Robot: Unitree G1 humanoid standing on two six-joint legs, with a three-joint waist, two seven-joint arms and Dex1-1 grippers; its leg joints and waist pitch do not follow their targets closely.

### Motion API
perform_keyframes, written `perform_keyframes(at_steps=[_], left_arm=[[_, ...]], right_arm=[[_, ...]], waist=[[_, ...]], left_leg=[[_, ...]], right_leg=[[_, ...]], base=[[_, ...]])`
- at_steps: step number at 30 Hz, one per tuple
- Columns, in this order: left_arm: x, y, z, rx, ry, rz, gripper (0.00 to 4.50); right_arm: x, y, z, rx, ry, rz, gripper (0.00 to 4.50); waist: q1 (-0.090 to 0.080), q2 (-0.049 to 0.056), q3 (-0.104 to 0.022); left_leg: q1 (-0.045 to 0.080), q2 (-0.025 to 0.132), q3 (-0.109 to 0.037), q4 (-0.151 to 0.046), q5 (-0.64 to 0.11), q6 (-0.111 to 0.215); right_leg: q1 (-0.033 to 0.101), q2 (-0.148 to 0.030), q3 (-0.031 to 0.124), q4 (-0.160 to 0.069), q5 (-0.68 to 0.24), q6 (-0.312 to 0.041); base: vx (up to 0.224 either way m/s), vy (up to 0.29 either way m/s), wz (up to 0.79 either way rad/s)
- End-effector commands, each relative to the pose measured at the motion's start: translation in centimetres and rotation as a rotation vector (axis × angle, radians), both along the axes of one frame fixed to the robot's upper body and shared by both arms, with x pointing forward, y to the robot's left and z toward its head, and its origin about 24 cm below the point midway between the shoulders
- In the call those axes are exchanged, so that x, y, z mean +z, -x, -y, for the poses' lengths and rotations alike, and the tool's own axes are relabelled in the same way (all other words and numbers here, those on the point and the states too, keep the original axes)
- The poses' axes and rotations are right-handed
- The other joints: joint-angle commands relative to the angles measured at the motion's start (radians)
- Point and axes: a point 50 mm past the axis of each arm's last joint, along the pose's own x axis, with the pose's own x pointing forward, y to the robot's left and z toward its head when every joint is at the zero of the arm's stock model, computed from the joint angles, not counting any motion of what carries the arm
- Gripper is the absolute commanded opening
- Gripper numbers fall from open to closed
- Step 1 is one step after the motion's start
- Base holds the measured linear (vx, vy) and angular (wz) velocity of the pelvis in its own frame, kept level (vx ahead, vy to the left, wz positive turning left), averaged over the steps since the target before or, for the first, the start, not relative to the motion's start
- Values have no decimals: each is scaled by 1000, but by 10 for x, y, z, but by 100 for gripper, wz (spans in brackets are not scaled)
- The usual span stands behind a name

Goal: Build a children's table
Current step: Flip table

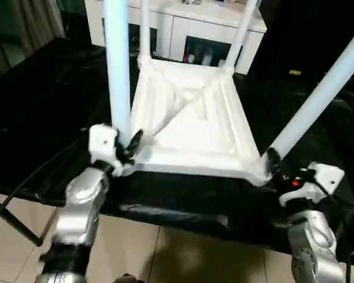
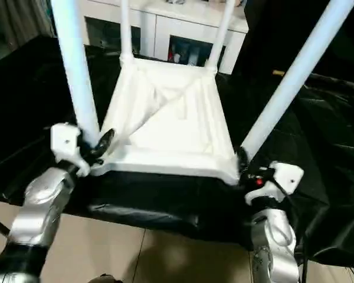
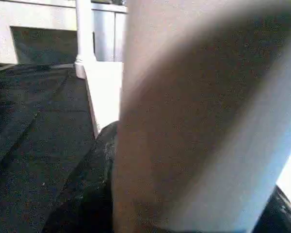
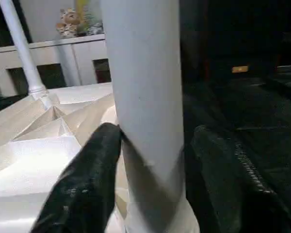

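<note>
The children's table lies upside down on a black-covered surface. Its ribbed white underside [image 1: 194, 124] faces up and all its legs stand upright in the corner sockets. My left gripper [image 1: 127, 144] sits at the base of the near left leg [image 1: 117, 65], which rises right in front of the left wrist camera [image 3: 199, 116]. My right gripper [image 1: 276, 158] straddles the base of the near right leg [image 1: 324, 88]. In the right wrist view one finger [image 4: 94, 165] touches that leg [image 4: 145, 97]; a thin dark gap separates the other finger [image 4: 223, 165] from it. Two far legs [image 1: 144, 29] [image 1: 241, 32] stand at the back.
A black cloth [image 1: 47, 106] covers the work surface, whose front edge runs just ahead of my forearms. A white cabinet [image 1: 183, 23] with dark openings stands behind it. Beige floor tiles [image 1: 165, 253] lie below, with a black cable and stand leg [image 1: 12, 218] at the left.
</note>
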Motion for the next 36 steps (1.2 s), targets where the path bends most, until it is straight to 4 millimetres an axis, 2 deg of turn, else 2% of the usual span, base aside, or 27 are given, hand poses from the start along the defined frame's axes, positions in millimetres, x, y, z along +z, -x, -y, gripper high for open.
perform_keyframes(at_steps=[1, 2, 4, 6, 7, 8, 10, 14, 16, 17, 18, 19, 20, 21, 22, 23, 24, 25, 26, 27, 28, 29, 32, 33, 34, 35, 36], left_arm=[[4, -7, 8, -19, 0, 13, 214], [3, -10, 11, -29, 4, 8, 210], [1, -13, 22, -85, 14, -10, 206], [3, -12, 31, -136, 32, -16, 205], [4, -12, 34, -156, 42, -17, 204], [4, -12, 39, -175, 52, -21, 204], [5, -12, 47, -214, 78, -37, 204], [4, -11, 53, -238, 70, -49, 204], [4, -11, 51, -225, 66, -49, 204], [4, -11, 49, -219, 68, -50, 204], [4, -10, 49, -218, 68, -50, 204], [3, -10, 48, -216, 68, -50, 204], [3, -9, 48, -216, 70, -52, 204], [2, -8, 48, -218, 74, -53, 204], [-1, -6, 50, -219, 73, -56, 204], [-1, -6, 50, -220, 73, -56, 204], [-2, -5, 51, -224, 74, -59, 204], [-3, -6, 50, -217, 74, -62, 204], [-3, -6, 50, -216, 74, -62, 204], [-4, -6, 49, -213, 74, -63, 204], [-2, -7, 47, -206, 65, -61, 204], [-2, -7, 47, -206, 65, -61, 204], [2, -11, 39, -183, 54, -59, 204], [2, -14, 36, -173, 46, -72, 204], [2, -17, 33, -154, 32, -76, 204], [2, -20, 31, -142, 23, -79, 204], [2, -22, 29, -123, 32, -85, 204]], right_arm=[[0, -3, -1, 2, 7, 4, 222], [1, -6, -6, 27, 12, 8, 208], [3, -10, -17, 85, 33, 20, 190], [6, -10, -23, 119, 32, 29, 180], [7, -10, -26, 137, 27, 32, 170], [8, -10, -28, 154, 24, 36, 170], [8, -9, -31, 180, 36, 32, 140], [7, -6, -24, 142, 51, 15, 103], [7, -5, -19, 104, 47, 8, 97], [7, -5, -18, 93, 46, 8, 97], [7, -4, -17, 93, 46, 8, 97], [7, -4, -16, 93, 47, 10, 97], [7, -4, -15, 93, 49, 12, 97], [7, -3, -15, 91, 56, 14, 97], [7, -1, -15, 93, 64, 18, 97], [8, -1, -15, 94, 66, 18, 123], [8, 0, -17, 106, 64, 19, 129], [9, 2, -22, 145, 62, 25, 129], [9, 3, -23, 148, 62, 25, 129], [8, 4, -25, 170, 62, 23, 134], [9, 7, -29, 201, 59, 16, 155], [9, 7, -29, 201, 59, 16, 167], [9, 13, -39, 287, 43, -16, 198], [7, 15, -42, 317, 32, -48, 198], [4, 16, -44, 328, 28, -97, 210], [1, 16, -44, 328, 32, -137, 210], [-1, 16, -45, 327, 28, -161, 210]], waist=[[-7, 20, -57], [-7, 21, -58], [-9, 15, -59], [-7, 17, -61], [-7, 14, -61], [-5, 21, -62], [-5, 22, -58], [-6, 19, -46], [-5, 27, -45], [-8, 23, -44], [-9, 28, -44], [-8, 39, -46], [-11, 32, -44], [-11, 35, -48], [-12, 31, -52], [-10, 33, -51], [-10, 35, -53], [-11, 34, -53], [-11, 27, -48], [-11, 30, -49], [-11, 17, -41], [-9, 22, -42], [-15, 17, -29], [-17, 11, -23], [-14, 25, -12], [-16, 25, -13], [-21, 19, -19]], left_leg=[[33, 125, -58, -120, -254, -62], [31, 125, -60, -120, -255, -64], [30, 127, -58, -117, -242, -56], [30, 130, -56, -113, -191, -28], [32, 131, -54, -112, -176, -20], [33, 131, -53, -110, -151, -6], [32, 131, -52, -110, -135, 7], [29, 131, -53, -117, -201, 2], [29, 132, -55, -119, -233, -11], [29, 132, -55, -121, -252, -20], [28, 132, -56, -122, -256, -26], [29, 132, -57, -121, -254, -29], [29, 132, -55, -121, -259, -30], [28, 131, -54, -119, -248, -26], [26, 132, -52, -115, -215, -11], [25, 131, -51, -113, -199, -1], [25, 132, -50, -111, -167, 16], [24, 131, -50, -110, -154, 25], [22, 131, -48, -110, -148, 45], [23, 132, -49, -109, -142, 55], [19, 132, -48, -110, -146, 68], [22, 133, -47, -110, -149, 70], [20, 134, -46, -116, -181, 65], [21, 133, -44, -117, -188, 62], [24, 130, -45, -122, -217, 52], [29, 131, -43, -124, -241, 40], [30, 130, -44, -124, -264, 13]], right_leg=[[4, -86, 53, -54, -31, -211], [7, -90, 54, -53, -33, -214], [7, -93, 55, -54, -30, -221], [9, -93, 54, -49, 20, -239], [8, -92, 53, -47, 36, -243], [9, -90, 52, -43, 66, -252], [8, -87, 51, -41, 85, -259], [7, -90, 54, -50, 12, -257], [6, -91, 56, -53, -26, -251], [5, -91, 56, -57, -46, -247], [5, -90, 56, -57, -46, -246], [5, -90, 56, -54, -38, -247], [5, -88, 56, -57, -34, -248], [8, -90, 57, -56, -27, -253], [12, -94, 58, -54, -8, -260], [12, -94, 58, -54, 2, -262], [12, -93, 58, -51, 30, -266], [13, -92, 57, -50, 41, -268], [11, -92, 58, -51, 37, -267], [11, -92, 57, -51, 29, -267], [10, -93, 58, -53, 1, -262], [8, -94, 59, -55, -13, -261], [-2, -88, 60, -60, -72, -243], [-7, -85, 61, -64, -87, -235], [-14, -80, 65, -69, -130, -220], [-18, -78, 66, -72, -150, -215], [-15, -81, 68, -72, -174, -211]], base=[[0, 0, 0], [0, 0, 0], [0, 0, 0], [0, 0, 0], [0, 0, 0], [0, 0, 0], [0, 0, 0], [0, 0, 0], [0, 0, 0], [0, 0, 0], [0, 0, 0], [0, 0, 0], [0, 0, 0], [0, 0, 0], [0, 0, 0], [0, 0, 0], [0, 0, 0], [0, 0, 0], [0, 0, 0], [0, 0, 0], [0, 0, 0], [0, 0, 0], [0, 0, 0], [0, 0, 0], [0, 0, 0], [0, 0, 0], [0, 0, 0]])
